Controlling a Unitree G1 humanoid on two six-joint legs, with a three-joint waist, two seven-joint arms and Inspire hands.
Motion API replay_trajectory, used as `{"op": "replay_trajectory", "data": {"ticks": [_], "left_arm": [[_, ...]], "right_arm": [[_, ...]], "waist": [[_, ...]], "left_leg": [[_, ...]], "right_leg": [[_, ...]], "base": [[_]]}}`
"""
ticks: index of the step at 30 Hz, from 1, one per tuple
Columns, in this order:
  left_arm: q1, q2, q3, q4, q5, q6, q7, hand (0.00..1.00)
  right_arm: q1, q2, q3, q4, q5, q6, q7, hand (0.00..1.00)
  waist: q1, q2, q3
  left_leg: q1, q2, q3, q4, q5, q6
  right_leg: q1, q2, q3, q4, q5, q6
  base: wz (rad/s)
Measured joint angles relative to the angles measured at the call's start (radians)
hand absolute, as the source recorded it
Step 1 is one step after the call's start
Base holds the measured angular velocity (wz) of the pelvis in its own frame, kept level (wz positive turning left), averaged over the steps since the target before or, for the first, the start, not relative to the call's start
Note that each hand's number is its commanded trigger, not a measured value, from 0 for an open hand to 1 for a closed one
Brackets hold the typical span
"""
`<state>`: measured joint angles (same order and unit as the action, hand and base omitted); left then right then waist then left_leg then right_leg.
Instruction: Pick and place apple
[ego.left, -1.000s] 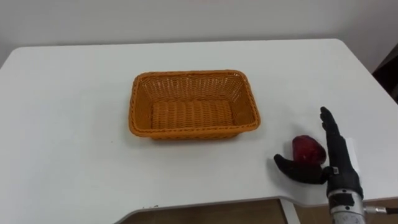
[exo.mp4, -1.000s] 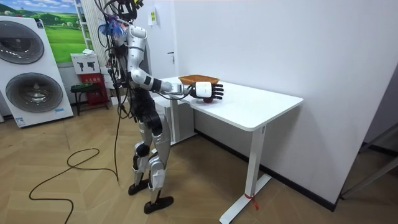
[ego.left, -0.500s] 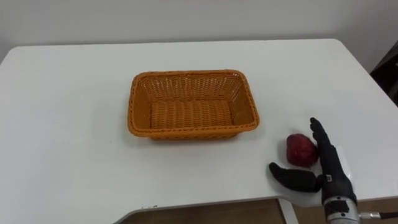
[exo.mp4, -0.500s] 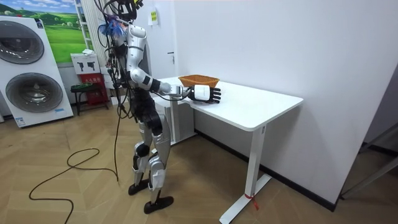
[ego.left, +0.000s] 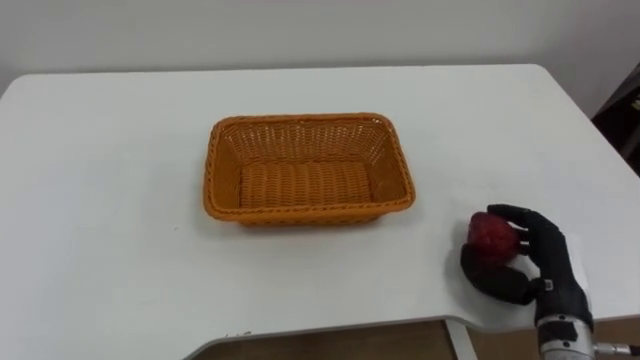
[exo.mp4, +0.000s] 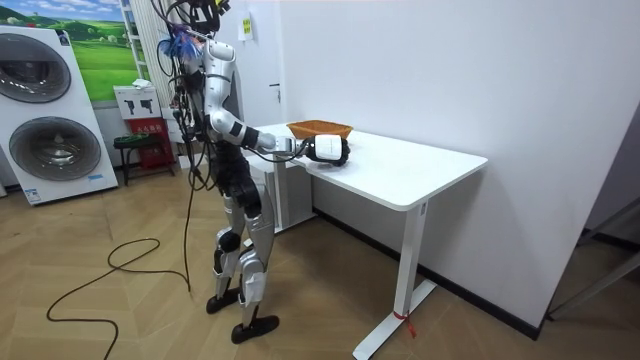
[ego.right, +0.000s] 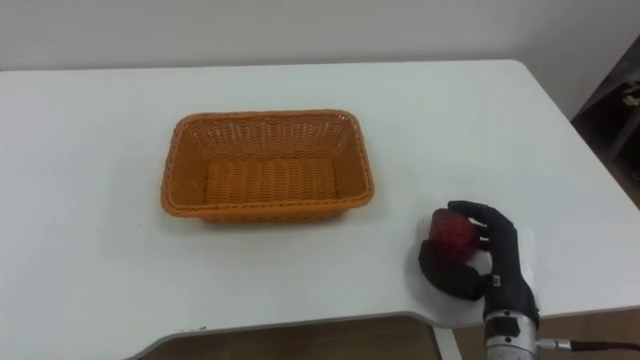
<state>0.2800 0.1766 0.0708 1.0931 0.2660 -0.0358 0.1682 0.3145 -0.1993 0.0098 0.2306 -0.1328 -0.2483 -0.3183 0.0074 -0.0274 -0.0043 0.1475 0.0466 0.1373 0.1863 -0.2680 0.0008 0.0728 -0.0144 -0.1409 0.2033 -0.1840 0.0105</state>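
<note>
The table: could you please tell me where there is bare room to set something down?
The table is bare left of the basket, behind it, and along the near edge in front; the basket's inside too. It is crowded at the near right corner, where the right hand curls round the apple.

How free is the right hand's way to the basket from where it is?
Probably yes: the right hand, curled round the apple at the front right of the table, has nothing standing between it and the open basket.
</note>
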Motion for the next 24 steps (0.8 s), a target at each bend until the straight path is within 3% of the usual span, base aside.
{"op": "replay_trajectory", "data": {"ticks": [14,24], "left_arm": [[0.009,-0.001,-0.011,0.005,0.0,0.002,0.027,0.0],[-0.001,-0.007,-0.018,0.031,0.001,0.004,0.017,0.0]], "right_arm": [[-0.044,0.0,0.006,0.021,0.011,0.019,-0.026,1.0],[-0.169,-0.001,0.009,0.032,0.139,0.034,-0.057,1.0]], "waist": [[0.004,0.009,0.001],[0.031,0.014,0.0112]], "left_leg": [[0.003,0.0,0.001,0.001,0.0,0.0],[-0.001,-0.001,0.0,0.001,0.001,0.001]], "right_leg": [[0.001,0.001,0.004,0.002,0.001,-0.001],[-0.005,-0.001,0.001,0.002,0.003,-0.001]], "base": [[0.0],[0.0]]}}
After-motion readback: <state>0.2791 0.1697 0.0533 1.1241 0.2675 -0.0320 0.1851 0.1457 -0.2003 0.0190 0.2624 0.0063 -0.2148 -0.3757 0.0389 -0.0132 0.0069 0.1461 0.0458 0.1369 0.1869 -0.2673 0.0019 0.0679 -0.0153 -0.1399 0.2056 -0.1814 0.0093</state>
